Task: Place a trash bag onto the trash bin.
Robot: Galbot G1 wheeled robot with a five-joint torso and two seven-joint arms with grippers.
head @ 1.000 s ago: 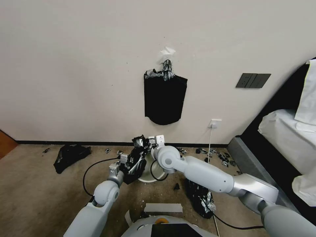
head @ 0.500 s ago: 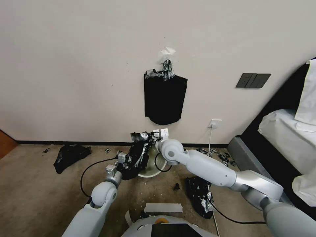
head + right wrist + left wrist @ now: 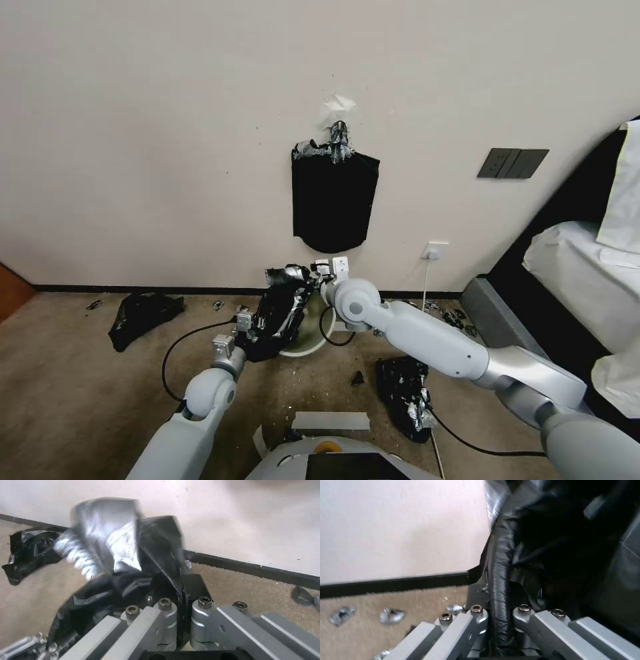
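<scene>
Trash bag [image 3: 277, 317] film hangs stretched between both grippers, above the near-left rim of the trash bin [image 3: 313, 340]. The left gripper [image 3: 500, 620] has its jaws closed on a rolled strand of the rim; the right gripper [image 3: 178, 597] has its jaws pinched shut on a black fold just beside the silver tape [image 3: 100, 532].

The bag's long axis runs slantwise from the right jaws down to the left jaws, and which way its mouth faces cannot be made out.

Likely risks: thin film tearing under the spread, a pinched edge slipping free, or the light bin tipping if the bag drags its rim.
</scene>
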